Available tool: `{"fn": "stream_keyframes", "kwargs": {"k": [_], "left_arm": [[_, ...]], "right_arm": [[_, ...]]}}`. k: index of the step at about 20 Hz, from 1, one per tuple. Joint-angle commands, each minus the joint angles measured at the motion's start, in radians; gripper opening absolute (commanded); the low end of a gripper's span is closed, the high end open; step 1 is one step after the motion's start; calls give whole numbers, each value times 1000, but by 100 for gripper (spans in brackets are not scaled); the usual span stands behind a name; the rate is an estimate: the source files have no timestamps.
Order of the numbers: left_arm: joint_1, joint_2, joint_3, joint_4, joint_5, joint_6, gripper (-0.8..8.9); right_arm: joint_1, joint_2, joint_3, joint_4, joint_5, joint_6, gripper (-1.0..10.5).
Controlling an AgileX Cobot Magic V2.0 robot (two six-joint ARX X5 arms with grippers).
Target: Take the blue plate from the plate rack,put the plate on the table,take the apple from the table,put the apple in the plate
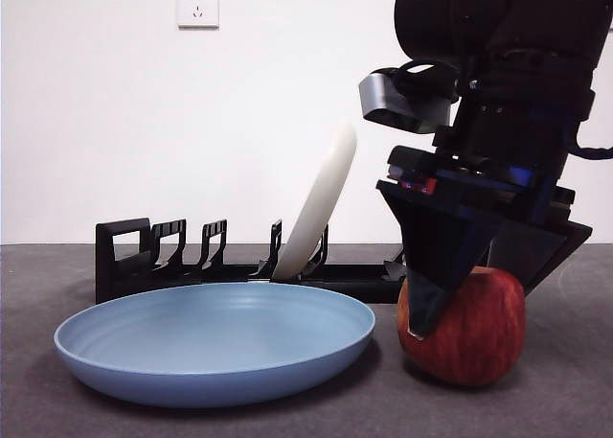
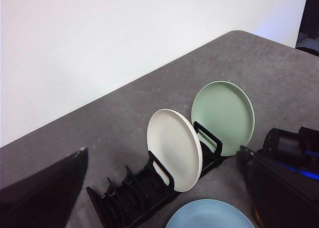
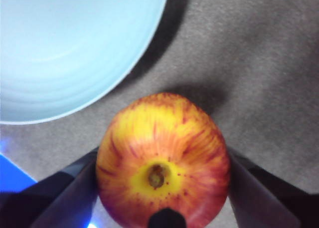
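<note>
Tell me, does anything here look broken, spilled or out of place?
Nothing stands out. The blue plate lies flat on the table, the cream plate and green plate stand in the plate rack, and the apple sits upright and whole between the right hand's jaws.

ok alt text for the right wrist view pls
The right pincer straddles a red and yellow apple seen from above, one jaw at each side. The apple rests on the grey table, beside the blue plate.
</note>
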Motion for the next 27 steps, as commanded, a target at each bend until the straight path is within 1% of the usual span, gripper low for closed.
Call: {"fn": "stream_keyframes", "kwargs": {"k": [1, 3, 5, 7, 8, 11, 12, 13, 15, 18, 20, 22, 23, 24, 27], "left_arm": [[3, -2, -2, 4, -3, 7, 500], [3, -2, -2, 4, -2, 7, 500], [3, -2, -2, 4, -1, 8, 500], [3, -2, -2, 4, -1, 7, 500], [3, -2, -2, 4, -1, 8, 500], [3, -2, -2, 4, -2, 8, 500], [3, -2, -2, 2, -2, 8, 500], [3, -2, -2, -2, -2, 8, 500], [3, -2, -2, -12, -2, 8, 500], [3, -2, -2, -24, -5, 8, 500], [3, -2, -2, -27, -24, 9, 500], [3, -2, -2, -33, -33, 11, 500], [3, -2, -2, -34, -34, 11, 500], [3, -2, -2, -34, -34, 11, 500], [3, -2, -2, -46, -35, 11, 500]], "right_arm": [[3, 5, 18, 0, -8, 16, -10], [3, 5, 75, -16, -11, 35, -11], [15, 6, 162, -27, -25, 34, -12], [29, 20, 260, -26, -106, 23, -12], [42, 41, 305, -26, -116, 22, -13], [93, 161, 437, -40, -108, 2, -13], [110, 210, 473, -43, -95, -9, -12], [129, 262, 509, -52, -64, -16, -12], [154, 344, 550, -66, -53, -27, -12], [175, 417, 555, -68, -46, -31, -12], [186, 442, 555, -87, -4, -42, -12], [198, 449, 555, -93, -3, -50, -12], [201, 449, 555, -90, -3, -50, 8], [206, 449, 555, -89, -3, -50, 73], [206, 449, 555, -90, -3, -50, 432]]}}
